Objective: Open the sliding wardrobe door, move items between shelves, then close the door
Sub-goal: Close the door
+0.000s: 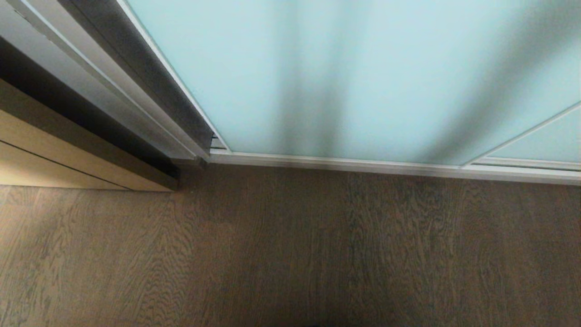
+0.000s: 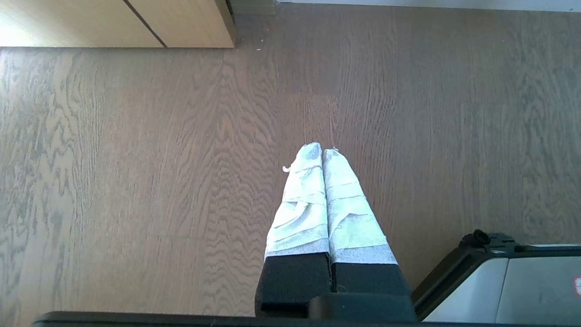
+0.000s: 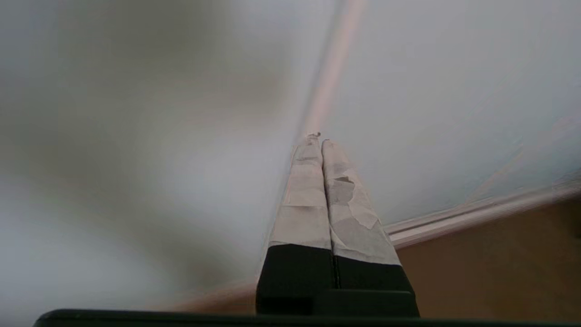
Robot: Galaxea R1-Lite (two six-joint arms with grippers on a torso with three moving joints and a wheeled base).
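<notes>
Currently you've got the sliding wardrobe door [image 1: 363, 77] filling the upper part of the head view, pulled across, its lower frame sitting on the floor track [image 1: 345, 164] where it meets the wood floor [image 1: 290, 254]. No arm shows in the head view. Right hand [image 3: 320, 138]: taped fingers pressed together, nothing pinched, pointed at the frosted glass near a vertical frame strip [image 3: 331, 68]; can't tell if the tips touch it. Left hand [image 2: 322, 149]: fingers pressed together, empty, hanging over bare floor beside the robot base [image 2: 499, 277]. Tan wooden panel [image 1: 54, 159] sits to your left of the wardrobe.
</notes>
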